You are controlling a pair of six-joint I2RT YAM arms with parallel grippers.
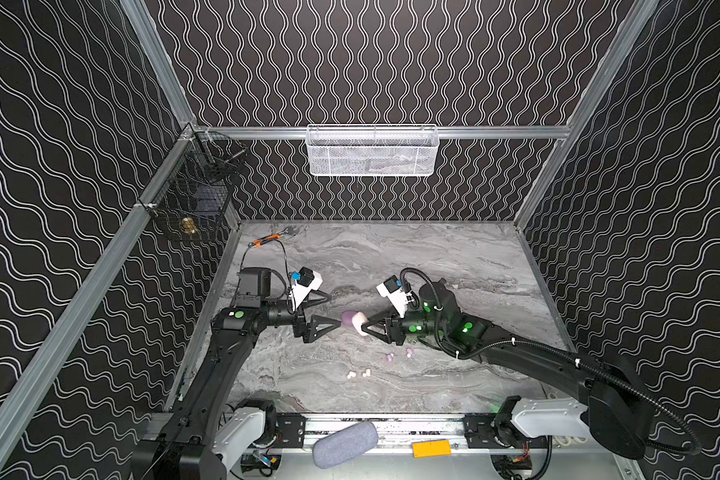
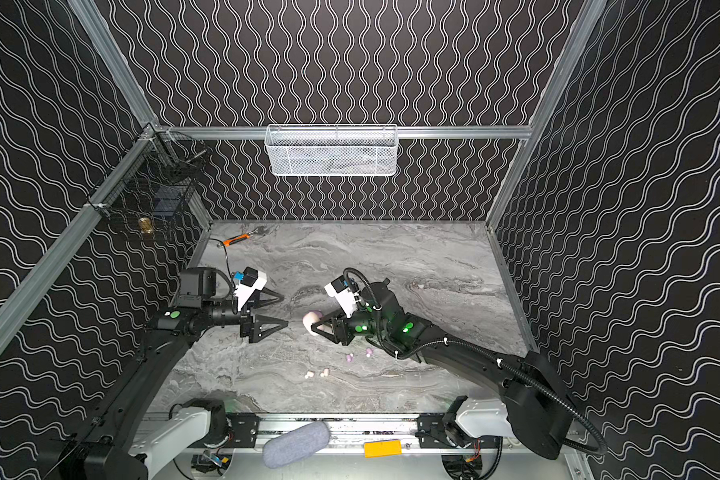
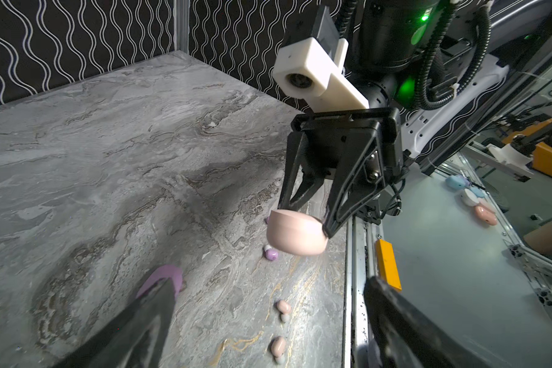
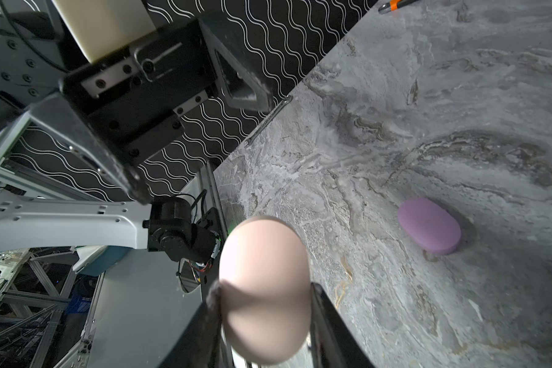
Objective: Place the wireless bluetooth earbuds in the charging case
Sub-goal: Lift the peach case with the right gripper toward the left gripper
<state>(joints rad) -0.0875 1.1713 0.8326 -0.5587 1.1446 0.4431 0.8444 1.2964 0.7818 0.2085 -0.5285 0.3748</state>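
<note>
We note right gripper [image 3: 305,220] clamped on cream charging case [image 3: 295,234], apparently clear of marble table [image 1: 433,270], left gripper [image 1: 334,309] spread wide, empty, near lilac case [image 4: 429,224], lilac earbuds [image 1: 389,356] and cream earbuds [image 1: 351,374] loose on table nearer front edge

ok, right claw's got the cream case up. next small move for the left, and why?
Probably ease the left claw onto the free end of the cream case to pry it open. The right claw holds it closed above the table, the left claw is open close by, and the buds lie loose.
</note>
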